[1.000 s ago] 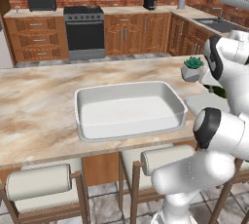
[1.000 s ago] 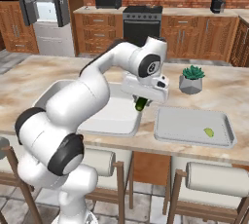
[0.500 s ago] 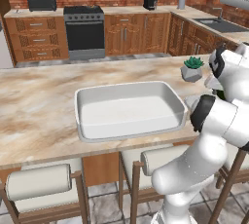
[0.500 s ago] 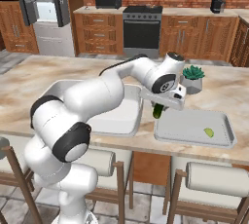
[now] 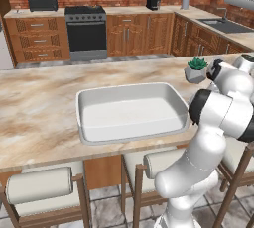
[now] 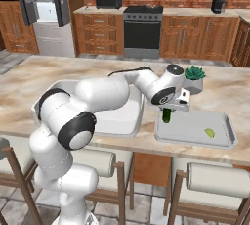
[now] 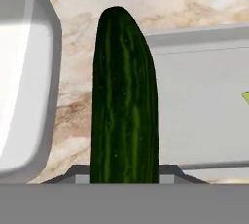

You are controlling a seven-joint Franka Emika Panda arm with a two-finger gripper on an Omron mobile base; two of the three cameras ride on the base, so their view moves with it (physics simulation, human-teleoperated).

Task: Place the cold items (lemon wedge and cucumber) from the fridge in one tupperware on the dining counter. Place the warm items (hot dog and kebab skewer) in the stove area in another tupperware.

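The gripper (image 6: pixel 168 113) held the cucumber (image 6: pixel 167 116) clamped between its jaws, long axis roughly level, pointing front to back. It hung over the near-left rim of the grey tray (image 6: pixel 222 138), where the lemon wedge (image 6: pixel 209 133) lay further right, well apart.

light: even, bright | shadows: soft | focus: sharp, rendered
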